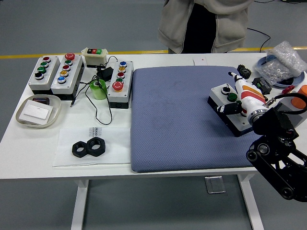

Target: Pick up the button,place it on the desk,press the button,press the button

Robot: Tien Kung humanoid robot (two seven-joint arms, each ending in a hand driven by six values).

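Note:
A grey three-button box (229,119) with a black base lies tilted on the right part of the blue mat (182,120). Its black switch (225,89) and green button (232,97) show; the lower buttons are hidden under my hand. My right hand (236,94), white and orange with black fingers, reaches in from the lower right and lies over the box top. Its fingers are stretched out, one pointing past the box's far edge, and they grasp nothing. The left arm is out of the picture.
Several other button boxes (66,69) stand at the far left, with a green tape roll (98,89), a tray (52,117) and two black nuts (89,147). Right of the mat are a black gear (245,71), a bag of parts (283,60) and a grey block (291,111). A person (206,24) stands behind the table.

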